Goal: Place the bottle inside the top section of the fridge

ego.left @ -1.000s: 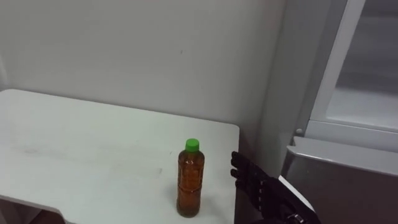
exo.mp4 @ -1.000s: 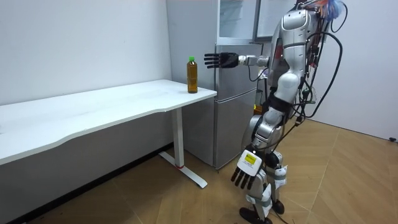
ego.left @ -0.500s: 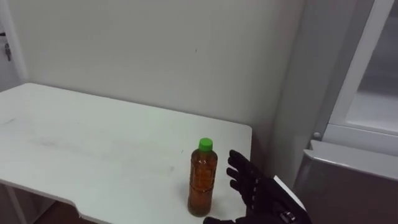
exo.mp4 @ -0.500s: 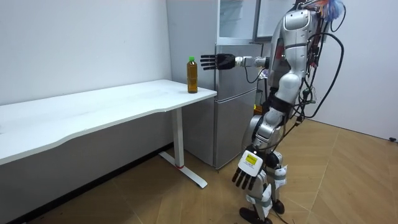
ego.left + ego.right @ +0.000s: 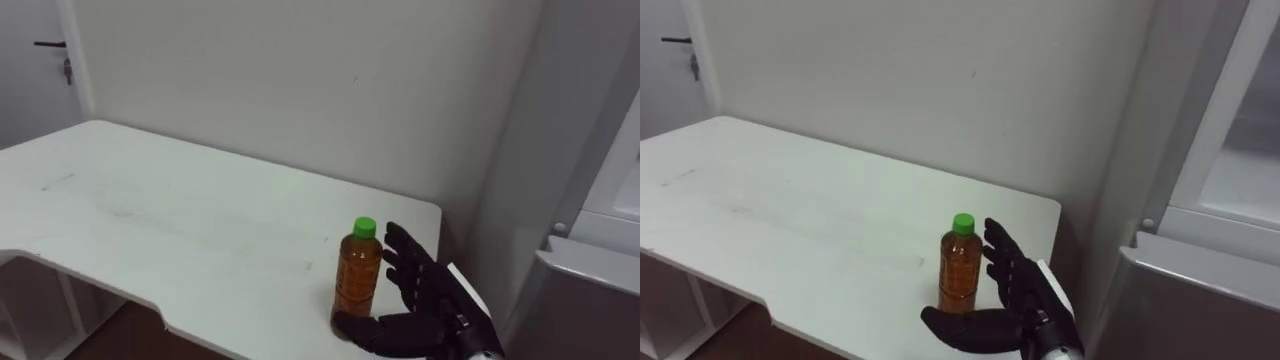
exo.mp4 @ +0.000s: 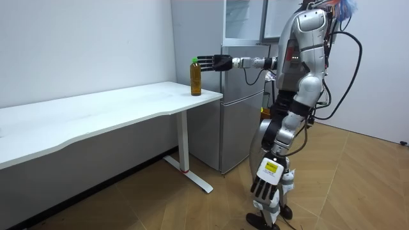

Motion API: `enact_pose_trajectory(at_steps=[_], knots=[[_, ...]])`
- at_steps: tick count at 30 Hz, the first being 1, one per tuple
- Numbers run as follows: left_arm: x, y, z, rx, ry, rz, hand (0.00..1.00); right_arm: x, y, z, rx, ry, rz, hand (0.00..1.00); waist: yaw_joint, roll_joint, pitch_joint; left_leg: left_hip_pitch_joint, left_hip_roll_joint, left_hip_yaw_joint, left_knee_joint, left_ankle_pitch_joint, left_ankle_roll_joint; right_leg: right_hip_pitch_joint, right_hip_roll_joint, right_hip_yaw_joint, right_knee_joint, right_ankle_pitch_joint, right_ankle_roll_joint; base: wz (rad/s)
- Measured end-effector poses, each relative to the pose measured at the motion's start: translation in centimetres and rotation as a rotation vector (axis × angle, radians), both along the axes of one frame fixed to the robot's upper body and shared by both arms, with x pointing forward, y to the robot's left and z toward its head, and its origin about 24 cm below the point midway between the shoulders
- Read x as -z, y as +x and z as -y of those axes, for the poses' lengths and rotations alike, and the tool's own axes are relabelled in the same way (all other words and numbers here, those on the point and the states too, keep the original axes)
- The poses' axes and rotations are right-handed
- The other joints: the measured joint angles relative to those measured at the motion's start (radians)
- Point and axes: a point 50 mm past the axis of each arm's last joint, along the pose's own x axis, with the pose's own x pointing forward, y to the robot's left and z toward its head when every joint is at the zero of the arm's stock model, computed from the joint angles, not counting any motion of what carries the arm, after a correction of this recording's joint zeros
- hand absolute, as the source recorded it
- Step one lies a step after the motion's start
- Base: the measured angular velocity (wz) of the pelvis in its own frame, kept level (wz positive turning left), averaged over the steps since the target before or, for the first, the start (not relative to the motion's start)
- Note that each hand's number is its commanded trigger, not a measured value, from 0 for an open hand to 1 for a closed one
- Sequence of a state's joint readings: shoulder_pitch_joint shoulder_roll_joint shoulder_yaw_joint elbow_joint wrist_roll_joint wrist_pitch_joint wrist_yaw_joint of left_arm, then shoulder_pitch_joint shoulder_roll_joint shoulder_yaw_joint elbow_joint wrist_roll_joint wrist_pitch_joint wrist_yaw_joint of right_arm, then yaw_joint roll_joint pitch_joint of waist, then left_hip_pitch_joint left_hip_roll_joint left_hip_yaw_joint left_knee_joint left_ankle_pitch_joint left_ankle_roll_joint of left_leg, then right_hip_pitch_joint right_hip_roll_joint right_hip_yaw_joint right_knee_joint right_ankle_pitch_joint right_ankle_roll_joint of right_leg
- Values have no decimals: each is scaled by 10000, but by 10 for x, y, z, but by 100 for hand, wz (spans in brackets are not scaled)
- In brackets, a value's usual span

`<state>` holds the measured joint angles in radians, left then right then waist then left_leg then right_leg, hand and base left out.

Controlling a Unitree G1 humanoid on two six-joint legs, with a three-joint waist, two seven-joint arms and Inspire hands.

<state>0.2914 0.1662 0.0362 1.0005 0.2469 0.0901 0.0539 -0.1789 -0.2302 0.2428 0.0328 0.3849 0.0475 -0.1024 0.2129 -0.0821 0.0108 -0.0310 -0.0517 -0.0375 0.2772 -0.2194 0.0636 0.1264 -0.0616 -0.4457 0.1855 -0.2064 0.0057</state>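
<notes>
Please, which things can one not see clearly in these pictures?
- Left eye view: the thumb of the right hand covers the base of the bottle; contact cannot be told.
- Both eye views: the right edge cuts off the fridge, so its inside is hidden.
- Room view: the bottle's label is too small; the left hand hangs open.

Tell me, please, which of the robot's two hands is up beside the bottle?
The right hand, open next to the green-capped bottle near the table corner; the left hand hangs low by the robot's leg.
</notes>
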Motion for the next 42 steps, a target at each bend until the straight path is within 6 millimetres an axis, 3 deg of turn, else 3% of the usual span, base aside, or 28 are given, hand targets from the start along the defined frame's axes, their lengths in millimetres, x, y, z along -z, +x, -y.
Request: enact_pose_trajectory(at_steps=[11, 18, 26, 42], knots=[[0, 5, 0, 14, 107, 77, 0, -5, 20, 4, 1558, -363, 256, 0, 205, 142, 5, -494, -143, -296, -27, 209, 47, -382, -110, -476, 35, 34, 56, 9], [0, 10, 6, 218, -97, 186, 0, -3, 20, 2, 2015, -279, 252, 0, 350, 382, 12, -562, -157, -312, -21, 230, 56, -442, -125, -464, 31, 40, 64, 0], [2, 14, 16, 232, -438, 351, 0, 2, 20, 5, 2568, -671, 166, 0, 352, 506, 28, -697, -186, -430, 71, 240, 49, -484, -195, -613, 33, 40, 64, 4], [4, 25, 29, -361, -860, 773, 0, 17, 30, 17, 3882, -959, -490, 0, 244, 475, 32, -1235, -395, -791, 121, 482, 149, -924, -289, -804, 213, 61, 101, 8]])
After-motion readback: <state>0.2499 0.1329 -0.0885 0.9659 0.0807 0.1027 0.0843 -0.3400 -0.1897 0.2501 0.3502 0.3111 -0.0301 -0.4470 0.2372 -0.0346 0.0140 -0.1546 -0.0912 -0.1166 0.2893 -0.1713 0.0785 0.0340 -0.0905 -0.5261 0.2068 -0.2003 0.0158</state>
